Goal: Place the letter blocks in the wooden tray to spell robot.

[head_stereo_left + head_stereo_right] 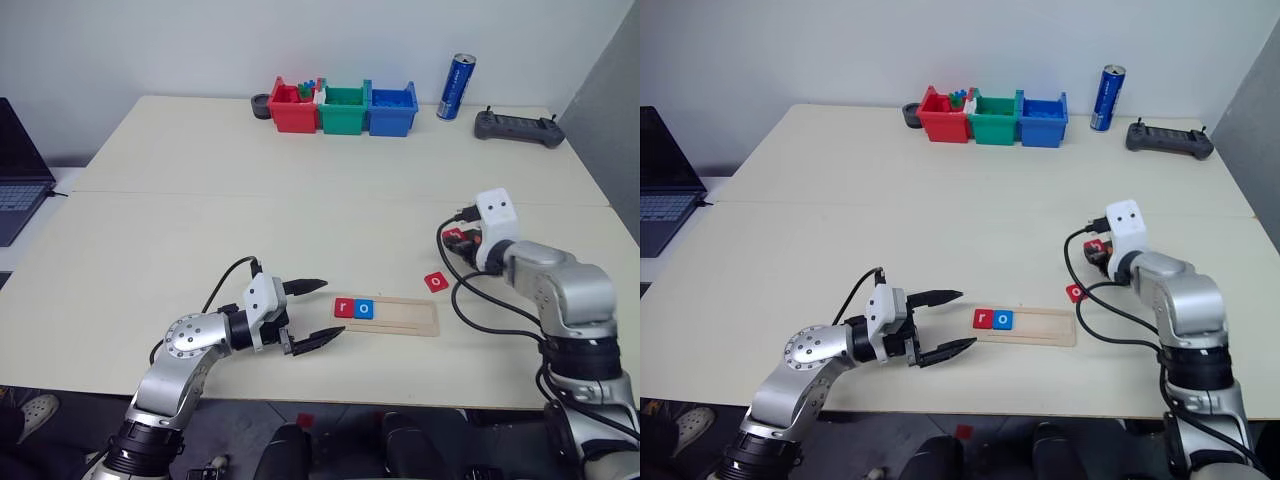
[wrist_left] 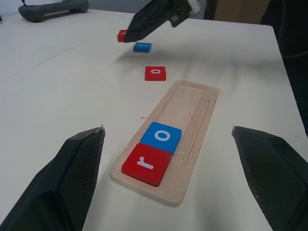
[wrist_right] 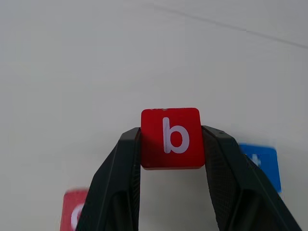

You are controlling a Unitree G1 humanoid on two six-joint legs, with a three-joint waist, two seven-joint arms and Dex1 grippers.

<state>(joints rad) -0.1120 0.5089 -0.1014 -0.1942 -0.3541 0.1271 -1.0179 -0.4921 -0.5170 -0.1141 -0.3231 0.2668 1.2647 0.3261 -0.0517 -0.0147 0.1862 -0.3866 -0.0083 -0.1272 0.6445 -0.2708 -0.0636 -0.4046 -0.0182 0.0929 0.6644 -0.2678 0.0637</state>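
Red b block (image 3: 170, 138), white lowercase letter upright, pinched by its two side edges between right gripper (image 3: 171, 144) fingers, lifted off table at right-centre of head view. Could swivel or slip from so narrow a hold, landing crooked beside blue o (image 2: 162, 137) in wooden tray (image 1: 410, 318), lower centre. Left gripper (image 1: 312, 315) gapes wide, empty, near tray's left end.

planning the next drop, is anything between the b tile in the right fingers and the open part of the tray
Nothing visible blocks it. The red b tile is gripped above the table; the wooden tray is free beyond the blue o. A red o tile lies off the tray's end, low enough to pass over.
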